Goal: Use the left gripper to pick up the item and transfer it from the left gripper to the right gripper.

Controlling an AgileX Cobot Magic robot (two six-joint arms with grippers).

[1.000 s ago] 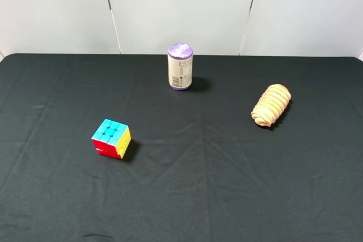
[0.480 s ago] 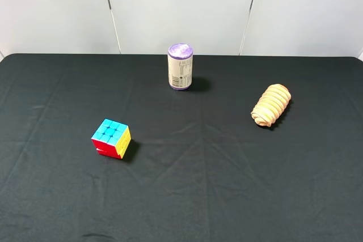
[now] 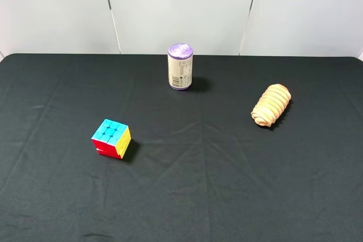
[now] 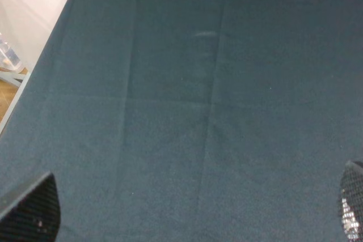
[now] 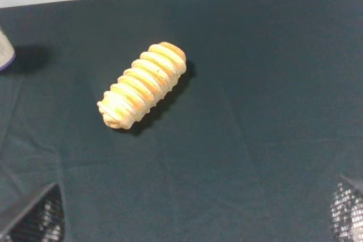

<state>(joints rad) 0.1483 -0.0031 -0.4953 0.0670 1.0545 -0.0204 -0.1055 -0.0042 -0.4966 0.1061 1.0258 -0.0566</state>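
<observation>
The item [image 3: 271, 105], a tan ribbed oblong roll, lies on the black cloth at the right of the exterior high view. It also shows in the right wrist view [image 5: 143, 84], well ahead of my right gripper [image 5: 191, 213]. That gripper's two fingertips [image 5: 34, 216] stand far apart at the frame's corners, open and empty. My left gripper [image 4: 190, 213] is open too, with only bare cloth between its fingertips [image 4: 31, 208]; the item is out of the left wrist view. Neither arm appears in the exterior high view.
A multicoloured puzzle cube [image 3: 111, 138] sits at the left of the black table [image 3: 187, 185]. A purple-lidded can [image 3: 180, 66] stands upright at the back centre. The left wrist view shows the table's edge [image 4: 34, 77] with floor beyond.
</observation>
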